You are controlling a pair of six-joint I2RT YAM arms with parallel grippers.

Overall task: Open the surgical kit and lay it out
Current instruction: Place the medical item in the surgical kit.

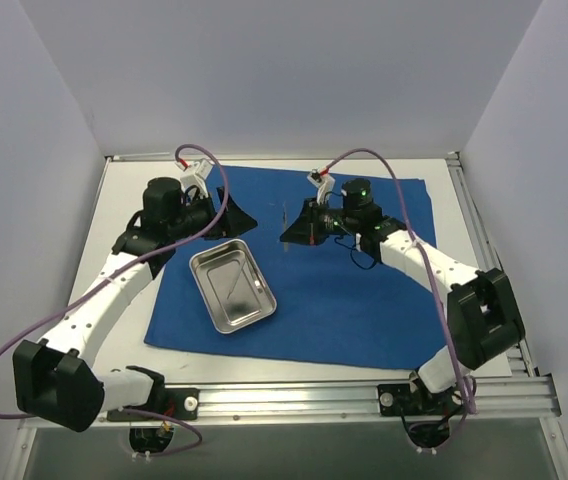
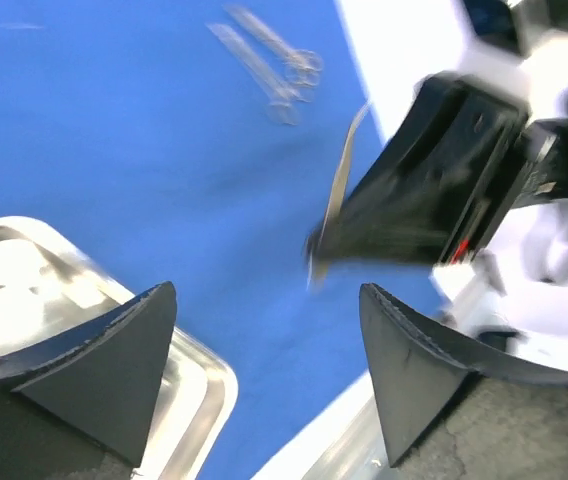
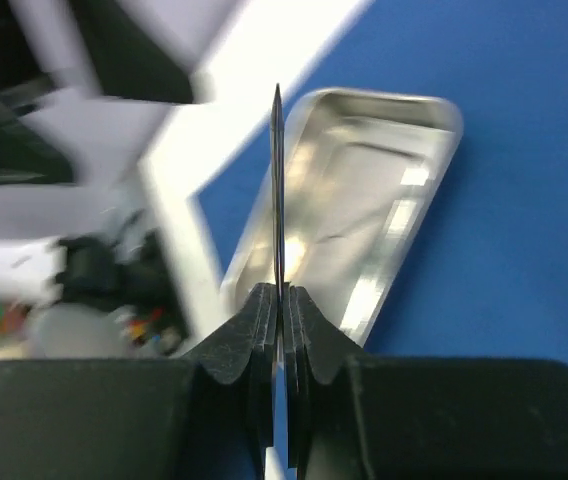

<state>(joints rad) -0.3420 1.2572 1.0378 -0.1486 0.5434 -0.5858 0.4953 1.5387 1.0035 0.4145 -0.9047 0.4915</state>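
Observation:
The surgical kit's royal-blue cloth [image 1: 344, 290] lies spread flat on the table. Its shiny steel tray [image 1: 232, 287] sits on the cloth's left part, with one thin item inside. My right gripper [image 3: 279, 300] is shut on a thin metal instrument [image 3: 277, 180], held edge-on above the cloth just right of the tray [image 3: 364, 190]. The left gripper [image 2: 267, 340] stands open and holds nothing, hovering over the tray's far corner [image 2: 34, 270] and facing the right gripper [image 2: 434, 190]. Two scissor-like instruments [image 2: 276, 65] lie on the cloth beyond.
White table margin [image 1: 124, 200] surrounds the cloth, with metal rails at the right [image 1: 484, 240] and near edges. Grey walls enclose the workspace. Both arms [image 1: 104, 300] reach in from the near corners, their grippers close together over the cloth's far half.

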